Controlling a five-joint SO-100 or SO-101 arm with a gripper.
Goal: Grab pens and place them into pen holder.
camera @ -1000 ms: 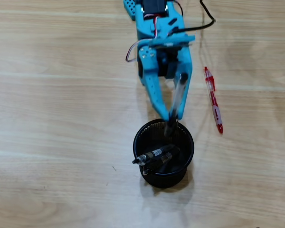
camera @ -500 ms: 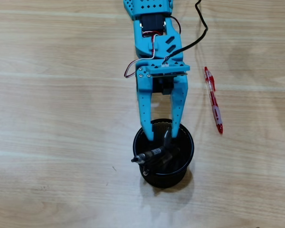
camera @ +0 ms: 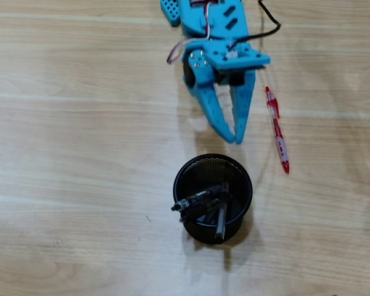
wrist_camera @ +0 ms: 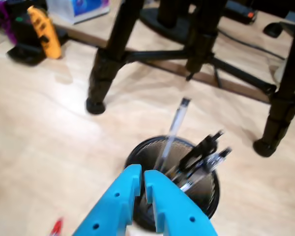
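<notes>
Near the pen holder, the blue gripper (camera: 233, 137) hovers empty, fingers nearly closed. Three pens stand in the mesh pen holder (camera: 184, 171); the red pen (camera: 277, 129) lies beside it, best grasped mid-barrel.

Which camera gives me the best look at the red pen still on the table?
The overhead view. It shows the whole red pen lying on the wooden table, to the right of the gripper and apart from the pen holder. The wrist view catches only a blurred red tip at its bottom edge.
</notes>
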